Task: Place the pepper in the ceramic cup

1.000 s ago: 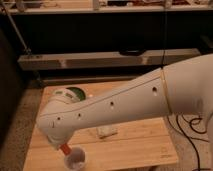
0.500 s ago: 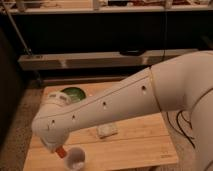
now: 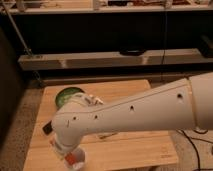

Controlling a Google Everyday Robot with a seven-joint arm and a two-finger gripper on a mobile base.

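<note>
The white ceramic cup (image 3: 78,161) stands near the front left edge of the wooden table (image 3: 140,152). My white arm reaches across the table from the right. Its wrist covers the gripper (image 3: 66,153), which sits right above the cup's left rim. The orange-red pepper (image 3: 70,159) shows just under the wrist, at the mouth of the cup. Only a small part of it is visible. I cannot tell whether it is held or lying in the cup.
A round green bowl (image 3: 67,94) sits at the table's back left, partly behind the arm. A sliver of pale food (image 3: 107,135) shows under the arm mid-table. A dark shelf unit (image 3: 105,59) runs behind the table. The floor drops off on both sides.
The wrist has moved a little toward the cup. The pepper has gone from above and left of the cup across to its mouth. The arm now covers more of the table.
</note>
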